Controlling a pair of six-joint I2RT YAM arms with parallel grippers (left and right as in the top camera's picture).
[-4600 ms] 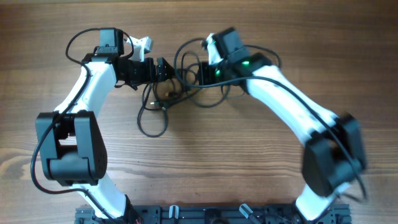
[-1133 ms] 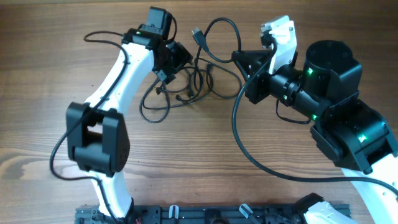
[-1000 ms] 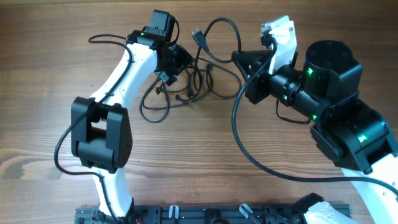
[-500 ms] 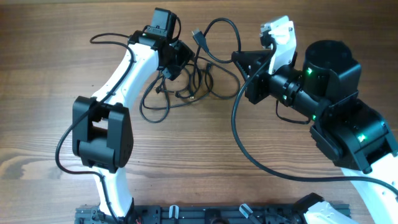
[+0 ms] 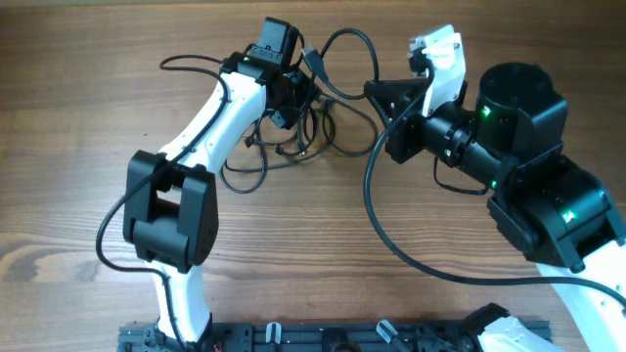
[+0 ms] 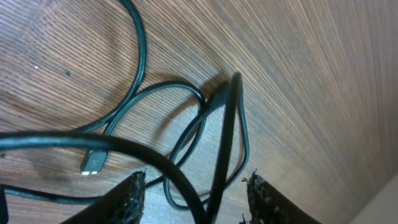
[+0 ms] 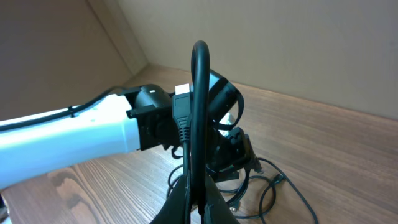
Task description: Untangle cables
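Lying in a loose tangle of black loops, the cables sit on the far middle of the wooden table, under and beside the left gripper. 1 cord rises out of the heap, arcs above the table and meets the right gripper. Its plug hangs free near the left arm's wrist.

In the right wrist view that cord stands as a narrow upright loop. Its base is pinched between the 2 fingers, which are closed on it. The plug shows against the loop (pale tip upward), with the left arm and the tangle behind it.

From the left wrist camera, the left gripper is about half open, its 2 ridged fingertips well apart. 2 or 3 cables cross the gap between them, none of them clamped. Further out on the wood lies a silver USB end, at the tip of a cable that curves away across the grain.
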